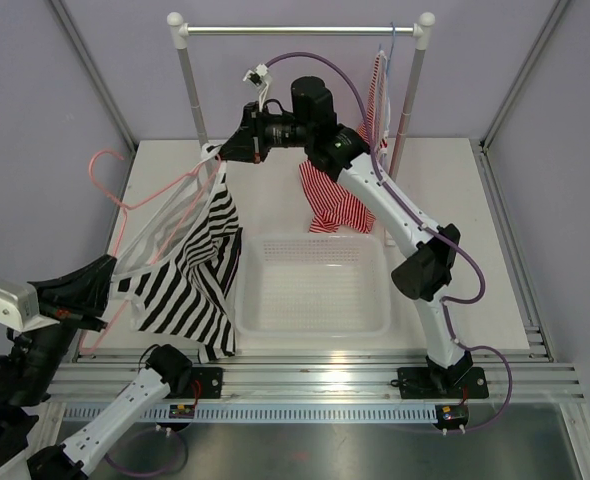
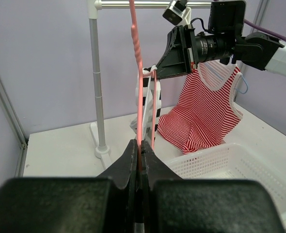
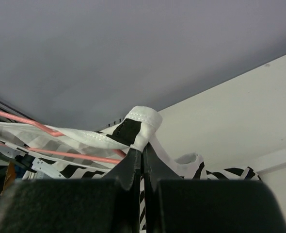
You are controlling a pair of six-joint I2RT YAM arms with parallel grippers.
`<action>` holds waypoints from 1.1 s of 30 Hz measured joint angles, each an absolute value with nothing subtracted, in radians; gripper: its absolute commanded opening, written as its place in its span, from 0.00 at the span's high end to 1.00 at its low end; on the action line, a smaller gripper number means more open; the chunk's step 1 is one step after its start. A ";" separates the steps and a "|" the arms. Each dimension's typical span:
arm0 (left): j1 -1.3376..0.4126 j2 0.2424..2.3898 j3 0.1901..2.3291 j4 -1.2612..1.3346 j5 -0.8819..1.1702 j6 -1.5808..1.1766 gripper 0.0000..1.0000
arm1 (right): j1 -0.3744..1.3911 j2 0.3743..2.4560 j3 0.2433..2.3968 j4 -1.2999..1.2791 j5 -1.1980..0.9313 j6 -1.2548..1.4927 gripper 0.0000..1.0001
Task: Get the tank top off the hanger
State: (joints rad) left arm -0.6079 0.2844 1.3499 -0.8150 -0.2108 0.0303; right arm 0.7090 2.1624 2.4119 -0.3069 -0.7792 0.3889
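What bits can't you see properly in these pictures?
- Top view: the right arm covers part of the red striped top.
- Left wrist view: only a narrow strip of the tank top shows behind the hanger; the left gripper blocks the rest.
- Right wrist view: the hanger's hook is cut off at the left edge, and the right gripper hides the tank top's lower part.

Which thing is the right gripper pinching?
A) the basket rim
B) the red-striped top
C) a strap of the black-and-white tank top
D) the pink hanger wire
C: the right wrist view shows the right gripper shut on a white-hemmed strap of the tank top, with the hanger wire beside it.
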 measured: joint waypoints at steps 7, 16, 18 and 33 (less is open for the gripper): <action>-0.611 0.326 1.356 -0.842 -0.196 0.034 1.00 | 0.679 2.189 2.435 -0.325 -0.832 0.415 1.00; -0.615 0.338 1.355 -0.870 -0.191 0.031 1.00 | 0.673 2.229 2.542 -0.371 -0.833 0.417 1.00; -0.615 0.326 1.345 -0.855 -0.197 0.028 1.00 | 0.673 2.226 2.521 -0.351 -0.833 0.425 1.00; -0.616 0.144 1.164 -0.505 -0.297 -0.018 1.00 | 0.689 2.248 2.442 -0.166 -0.853 0.537 1.00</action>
State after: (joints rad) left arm -0.6159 0.1440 1.1637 -0.5049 -0.2966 -0.0177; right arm 0.6891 2.2482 2.4424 -0.1661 -0.8532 0.5369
